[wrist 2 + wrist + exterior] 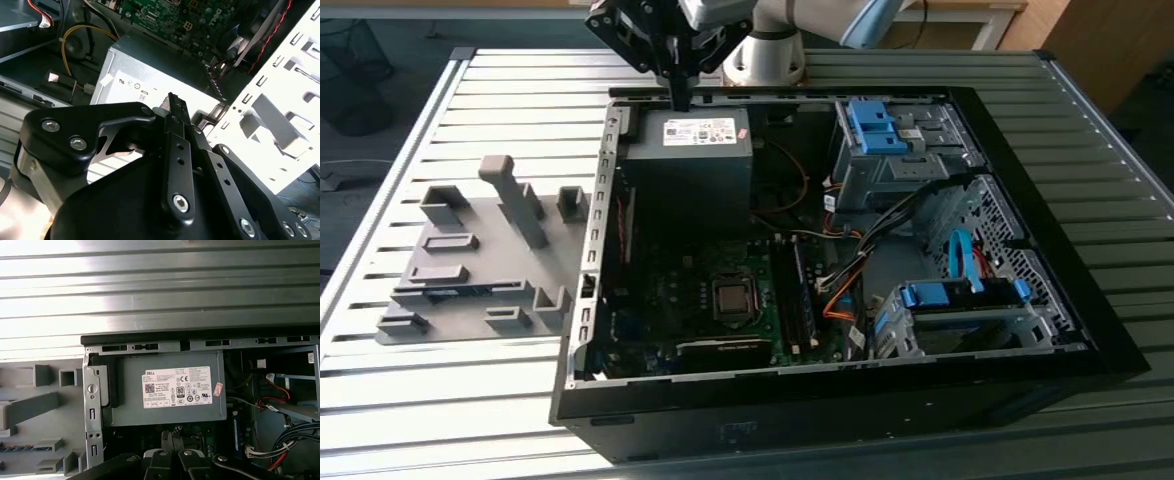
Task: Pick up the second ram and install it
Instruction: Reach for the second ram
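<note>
Your gripper (678,95) hangs at the far wall of the open case (854,415), directly over the power supply (687,165). That grey box fills the far corner on the exterior view's left.

On the exterior view's right, the far drive cage (894,150) and near drive cage (961,310) wall off that side. Orange and black cables (843,290) sprawl between the cages and the memory slots (790,300), crowding them on that side.

Free room from above: the motherboard (707,295), between power supply and near wall.

Outside the case, the upright posts of the grey fixture tray (467,260) stand in the way on the exterior view's left.
</note>
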